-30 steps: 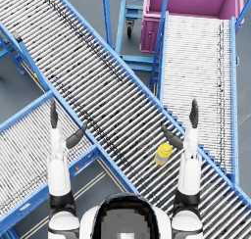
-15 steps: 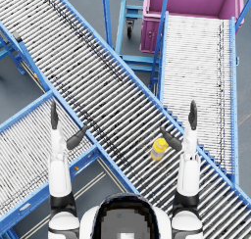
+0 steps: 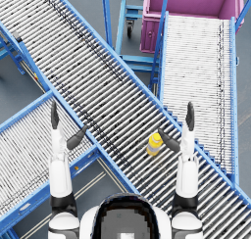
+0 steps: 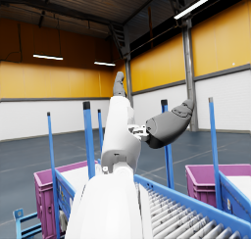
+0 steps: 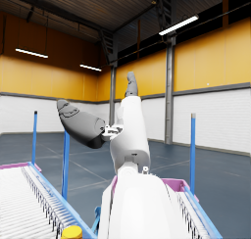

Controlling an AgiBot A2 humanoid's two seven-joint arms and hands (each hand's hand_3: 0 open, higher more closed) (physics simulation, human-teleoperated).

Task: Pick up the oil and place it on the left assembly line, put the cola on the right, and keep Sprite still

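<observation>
Above conveyor (image 3: 98,81), robot hands (image 3: 61,134) (image 3: 182,134) spread, empty

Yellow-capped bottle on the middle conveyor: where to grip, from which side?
Probably grip the bottle round its body, below the yellow cap, coming from the robot's right with the right hand. It stands upright on the rollers, sides exposed; that hand is open just beside it.

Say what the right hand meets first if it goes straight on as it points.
Probably nothing: the right hand points forward above the right conveyor; the oil bottle stands off to its side.
</observation>
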